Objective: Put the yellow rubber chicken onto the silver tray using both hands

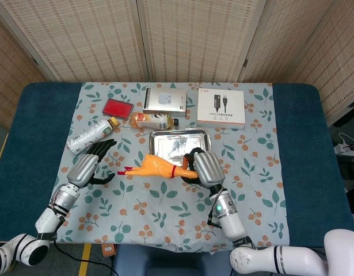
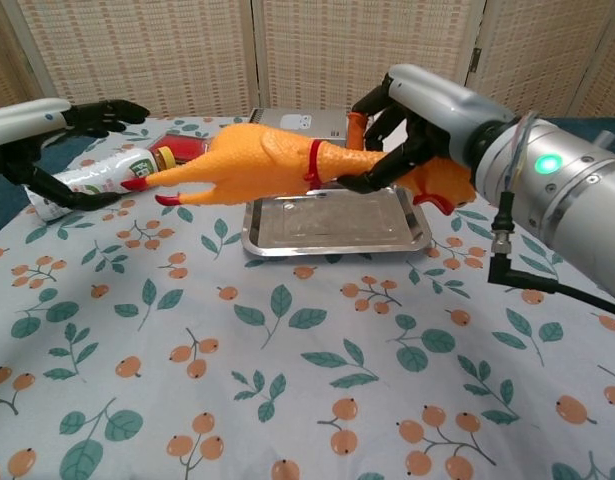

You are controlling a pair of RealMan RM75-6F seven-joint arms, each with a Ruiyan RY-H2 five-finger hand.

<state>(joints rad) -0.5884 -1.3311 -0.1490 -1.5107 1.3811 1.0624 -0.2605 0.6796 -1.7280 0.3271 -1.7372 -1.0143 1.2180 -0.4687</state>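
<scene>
Yellow rubber chicken (image 2: 257, 160): head end buried under right hand (image 2: 412, 130). Left hand (image 2: 57, 125) cut off by chest-view left edge. Flat white cable box (image 1: 220, 108): print too small to read.

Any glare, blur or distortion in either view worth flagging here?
Head view: even light, sharp; the silver tray shows bright mottled reflections. Chest view: the right hand and its forearm loom large from closeness, a green light glowing on the wrist; the rubber chicken stays sharp, the left hand sits cropped at the frame's edge.
</scene>
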